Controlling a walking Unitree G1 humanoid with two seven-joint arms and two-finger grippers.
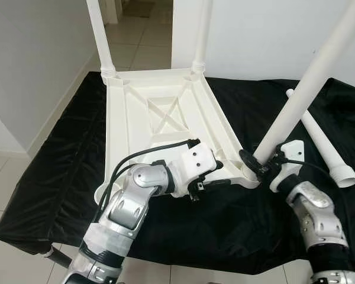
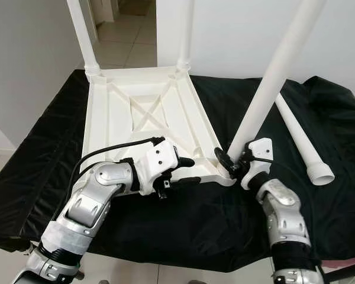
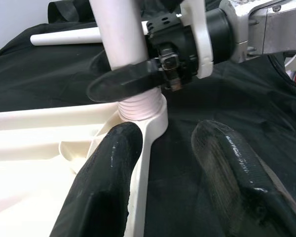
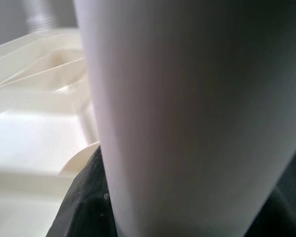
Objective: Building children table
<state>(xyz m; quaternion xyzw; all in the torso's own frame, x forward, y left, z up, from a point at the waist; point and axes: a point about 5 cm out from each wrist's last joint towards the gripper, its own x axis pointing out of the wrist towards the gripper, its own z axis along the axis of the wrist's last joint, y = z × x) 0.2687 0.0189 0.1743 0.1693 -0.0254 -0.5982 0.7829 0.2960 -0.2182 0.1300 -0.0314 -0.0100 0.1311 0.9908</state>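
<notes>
Glossy black cloth (image 1: 59, 177); right tool (image 1: 255, 161) grips smooth white tubular leg (image 1: 307, 89).

Upturned tabletop (image 1: 165, 118) lies on the cloth (image 1: 59, 177), loose leg (image 1: 325, 145) right.

- No text, label, brand, number or sign could be read anywhere in these views.
- The white plastic parts, the black cloth and the arm casings bore no legible lettering.
</notes>
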